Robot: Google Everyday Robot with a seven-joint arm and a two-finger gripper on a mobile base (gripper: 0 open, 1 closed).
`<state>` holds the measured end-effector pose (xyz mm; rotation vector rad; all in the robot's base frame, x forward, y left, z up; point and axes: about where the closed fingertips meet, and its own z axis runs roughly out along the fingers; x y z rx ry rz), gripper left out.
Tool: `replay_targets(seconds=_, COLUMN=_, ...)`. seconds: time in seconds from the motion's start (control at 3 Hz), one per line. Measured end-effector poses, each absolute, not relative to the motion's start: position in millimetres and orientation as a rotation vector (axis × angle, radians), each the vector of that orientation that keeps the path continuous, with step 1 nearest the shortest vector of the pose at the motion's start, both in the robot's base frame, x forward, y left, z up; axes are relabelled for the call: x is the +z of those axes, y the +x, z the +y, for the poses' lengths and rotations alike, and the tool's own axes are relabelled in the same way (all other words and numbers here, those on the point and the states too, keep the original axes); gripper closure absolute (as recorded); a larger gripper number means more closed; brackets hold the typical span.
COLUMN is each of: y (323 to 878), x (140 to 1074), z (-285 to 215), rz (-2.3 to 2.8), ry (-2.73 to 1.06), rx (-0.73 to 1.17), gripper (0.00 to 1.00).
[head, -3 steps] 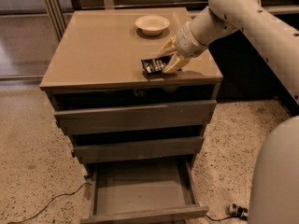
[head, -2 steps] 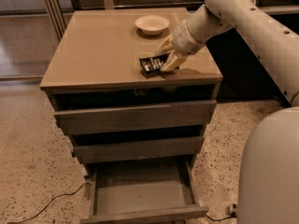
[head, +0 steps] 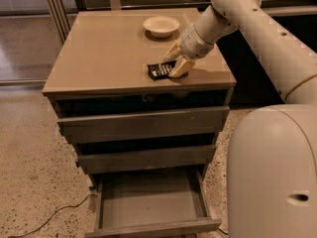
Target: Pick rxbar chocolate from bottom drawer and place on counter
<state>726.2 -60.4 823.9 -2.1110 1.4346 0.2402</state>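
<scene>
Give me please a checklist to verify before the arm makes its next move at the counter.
1. Bar on counter: ok. The bar lies flat on the counter, near its front right.
2. Bar safe from the edge: ok. All of it is on the slab, though close to the front edge.
3. Bar released: cannot tell. The gripper is right at the bar's right end.
4. Bowl out of the way: ok. The bowl stands at the back, apart from the gripper.
5. Drawer: ok. The bottom drawer stands open, and its visible floor is bare.
</scene>
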Motion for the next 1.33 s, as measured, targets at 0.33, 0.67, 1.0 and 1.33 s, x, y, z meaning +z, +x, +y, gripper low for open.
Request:
replay_targets(seconds=0.33, y=726.4, x=827.1, z=-60.5, rz=1.438, ry=-2.113, rx=0.245, gripper=1.00)
replay_targets(seconds=0.67, y=727.0, x=826.0, z=-61.4, rz=1.450, ry=-2.115, rx=0.260, gripper=0.83)
replay_targets(seconds=1.0, y=726.9, x=825.9, z=-62.2, rz=1.457, ry=-2.115, rx=0.270, gripper=0.60)
replay_targets(seconds=1.33, y=726.9, x=826.1, z=-62.2, rz=1.457, ry=-2.115, rx=0.270, gripper=0.37)
